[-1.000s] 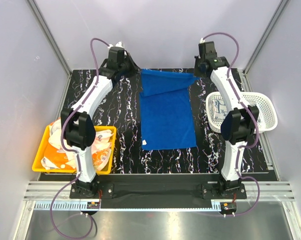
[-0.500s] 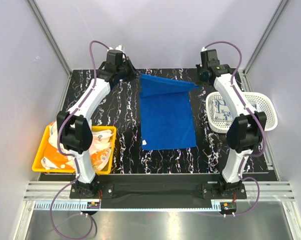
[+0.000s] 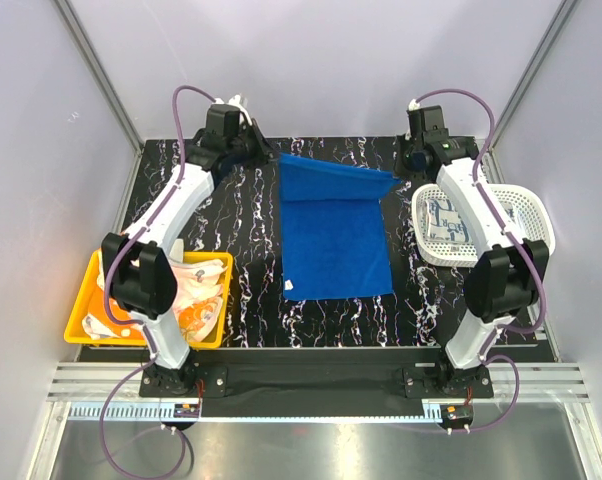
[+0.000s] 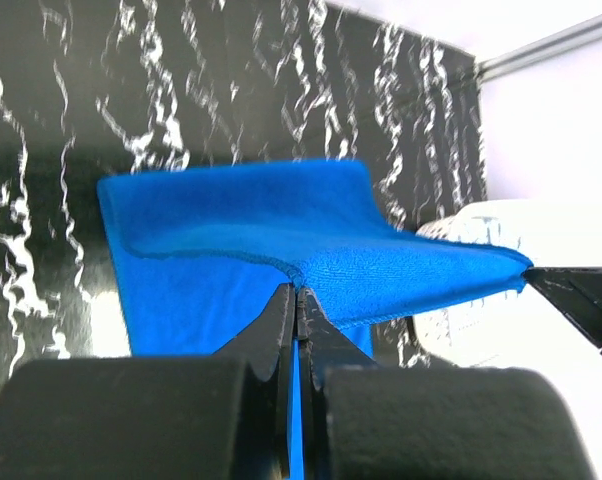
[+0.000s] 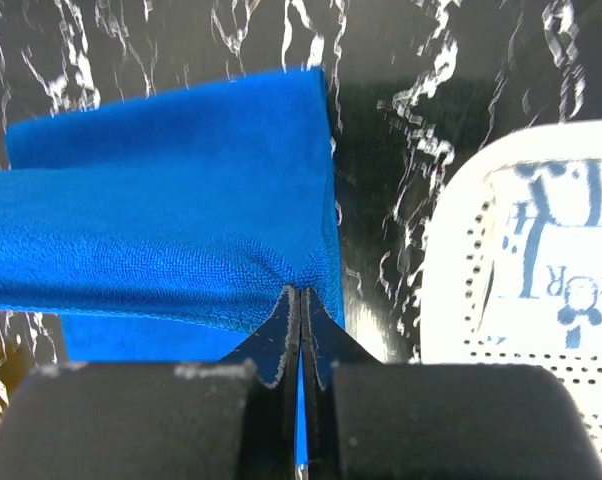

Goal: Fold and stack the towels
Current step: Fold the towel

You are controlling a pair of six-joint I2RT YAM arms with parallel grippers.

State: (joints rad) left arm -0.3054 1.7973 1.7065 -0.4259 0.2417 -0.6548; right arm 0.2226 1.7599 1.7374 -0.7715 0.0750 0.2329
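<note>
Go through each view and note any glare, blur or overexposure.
Top external: even light, sharp, no hard shadows on the blue towel. Left wrist: left gripper close and soft, white basket washed out, glare on the table. Right wrist: right gripper blurred, basket likewise blown white.

Blue printed letters are seen on the white towel point(image 5: 561, 240) in the white basket point(image 5: 451, 300) at the right, but no whole word can be read. The white tag point(image 3: 291, 285) on the blue towel point(image 3: 336, 240), at its near left corner, is too small to be read.
</note>
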